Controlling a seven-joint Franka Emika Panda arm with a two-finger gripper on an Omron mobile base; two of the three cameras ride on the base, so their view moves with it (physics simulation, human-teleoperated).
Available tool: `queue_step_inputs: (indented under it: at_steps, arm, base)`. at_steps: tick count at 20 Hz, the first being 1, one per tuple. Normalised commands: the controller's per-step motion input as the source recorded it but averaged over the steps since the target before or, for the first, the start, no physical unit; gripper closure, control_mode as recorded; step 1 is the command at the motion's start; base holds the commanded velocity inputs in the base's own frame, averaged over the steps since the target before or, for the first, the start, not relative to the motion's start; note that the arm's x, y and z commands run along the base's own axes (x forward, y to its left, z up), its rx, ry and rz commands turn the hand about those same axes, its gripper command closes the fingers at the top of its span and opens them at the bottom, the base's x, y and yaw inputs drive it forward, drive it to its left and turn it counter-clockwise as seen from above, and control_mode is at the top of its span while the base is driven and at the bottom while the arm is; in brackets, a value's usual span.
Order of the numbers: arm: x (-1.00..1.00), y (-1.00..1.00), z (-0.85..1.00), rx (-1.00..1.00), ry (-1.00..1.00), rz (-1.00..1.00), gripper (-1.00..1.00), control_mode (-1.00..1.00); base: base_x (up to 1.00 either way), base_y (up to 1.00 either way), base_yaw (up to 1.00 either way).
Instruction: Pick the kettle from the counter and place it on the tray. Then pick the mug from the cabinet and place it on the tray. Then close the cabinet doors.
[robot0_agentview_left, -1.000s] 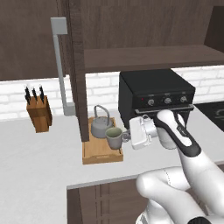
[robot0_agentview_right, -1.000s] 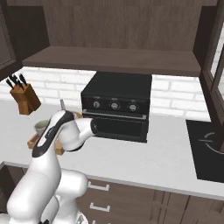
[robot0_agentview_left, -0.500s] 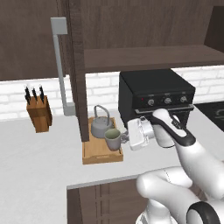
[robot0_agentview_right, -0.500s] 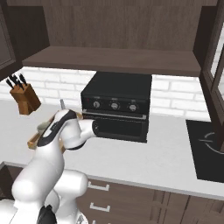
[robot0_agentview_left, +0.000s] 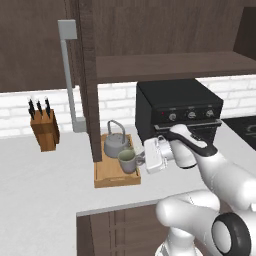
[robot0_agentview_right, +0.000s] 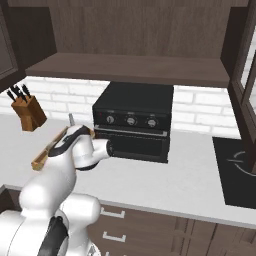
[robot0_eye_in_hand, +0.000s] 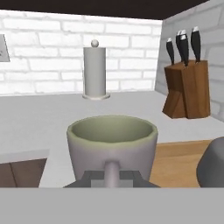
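Observation:
My gripper (robot0_agentview_left: 141, 161) is shut on the side handle of the pale grey-green mug (robot0_agentview_left: 126, 161), at the front right corner of the wooden tray (robot0_agentview_left: 117, 178). Whether the mug touches the tray I cannot tell. In the hand view the mug (robot0_eye_in_hand: 112, 142) is straight ahead, upright, its handle between my gripper's (robot0_eye_in_hand: 111, 176) tips. The grey kettle (robot0_agentview_left: 116, 144) stands on the tray just behind the mug, and its rounded side (robot0_eye_in_hand: 212, 164) shows at the right of the hand view. The cabinet (robot0_agentview_left: 170, 65) above stands open, its left door (robot0_agentview_left: 90, 85) edge-on with a grey bar handle (robot0_agentview_left: 67, 75).
A black toaster oven (robot0_agentview_left: 177, 107) sits on the counter (robot0_agentview_left: 50, 180) right of the tray. A knife block (robot0_agentview_left: 44, 129) stands at the back left, and a paper towel holder (robot0_eye_in_hand: 95, 72) at the brick wall. The right cabinet door (robot0_agentview_right: 245, 85) hangs open.
The hand has carried the mug a little to the left and down, closer to the tray. The kettle and the doors have not moved.

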Motion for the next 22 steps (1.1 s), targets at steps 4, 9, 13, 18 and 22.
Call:
queue_step_inputs:
  at_steps: [4,9,13,18,22]
  arm:
    - [0.17,0.05,-0.21,0.0,-0.02,0.0,1.0,-1.0]
    - [0.22,0.16,-0.18,0.0,-0.04,-0.01,1.0,-1.0]
    - [0.24,0.23,-0.18,0.0,-0.02,-0.02,1.0,-1.0]
    - [0.23,0.15,-0.18,0.0,-0.01,0.0,1.0,-1.0]
    - [0.23,0.07,-0.18,0.0,0.0,0.0,1.0,-1.0]
  base:
    - [0.0,0.0,0.0]
    - [0.0,0.0,0.0]
    - [0.0,0.0,0.0]
    - [0.0,0.0,0.0]
    - [0.0,0.0,0.0]
